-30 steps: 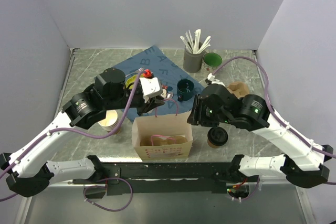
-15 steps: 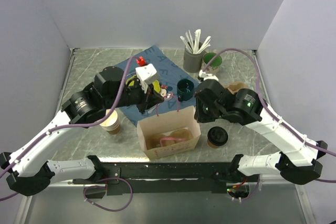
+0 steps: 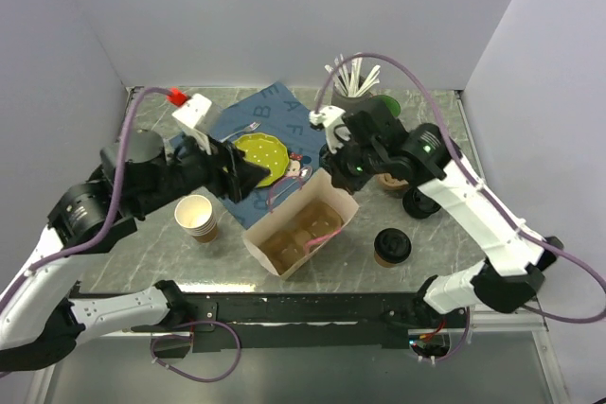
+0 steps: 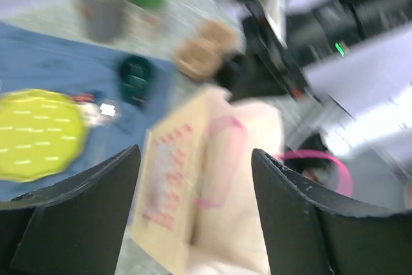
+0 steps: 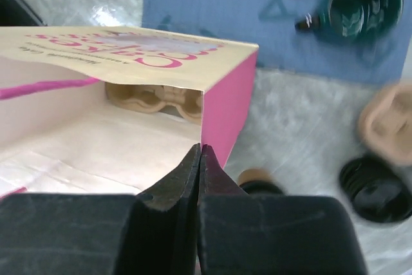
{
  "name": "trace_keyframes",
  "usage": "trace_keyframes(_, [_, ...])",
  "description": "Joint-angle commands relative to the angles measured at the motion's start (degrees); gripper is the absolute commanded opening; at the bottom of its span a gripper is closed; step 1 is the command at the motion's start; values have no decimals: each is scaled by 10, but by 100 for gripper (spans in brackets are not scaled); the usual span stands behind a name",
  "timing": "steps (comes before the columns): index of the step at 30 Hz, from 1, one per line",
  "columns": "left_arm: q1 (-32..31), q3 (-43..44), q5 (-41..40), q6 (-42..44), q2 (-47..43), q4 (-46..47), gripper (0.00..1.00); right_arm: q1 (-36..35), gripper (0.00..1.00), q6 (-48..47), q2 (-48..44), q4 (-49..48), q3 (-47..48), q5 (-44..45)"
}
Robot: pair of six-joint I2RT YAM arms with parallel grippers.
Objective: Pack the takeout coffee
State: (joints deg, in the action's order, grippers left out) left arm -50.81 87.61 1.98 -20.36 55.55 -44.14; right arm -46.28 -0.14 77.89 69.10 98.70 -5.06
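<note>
Within the last second the paper bag (image 3: pixel 327 191) has been swung out of its square, upright stand near the front edge and is now set diagonally, its mouth spread open to the overhead camera so that the moulded cup carrier (image 3: pixel 301 238) at its bottom can be seen. The left gripper (image 3: pixel 248 177) has been drawn back to the left, away from the bag. In the left wrist view its fingers (image 4: pixel 77 204) are spread wide with nothing between them, and the bag is seen blurred beyond, a pink handle (image 4: pixel 315 165) hanging loose. The right gripper (image 3: pixel 343 172) has been carried to the bag's far corner, where, in the right wrist view, the bag's rim is pinched between fingertips (image 5: pixel 174 204) pressed tight together. The takeout coffee (image 3: pixel 391 245) has been left where it was: it is stood upright on the table, lid on, just to the right of the bag and apart from both grippers. The bag is judged to be opened and steadied by one corner, with the packing itself not yet begun; the freed left gripper would have to be reached across the bag for the cup
</note>
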Motion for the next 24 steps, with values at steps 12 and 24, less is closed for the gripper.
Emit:
trace_keyframes(12, [100, 63, -37, 113, 130, 5, 74, 22, 46, -92, 115, -27, 170, -28])
trace_keyframes(24, [104, 67, 176, 397, 189, 85, 65, 26, 64, 208, -60, -34, 34, 146])
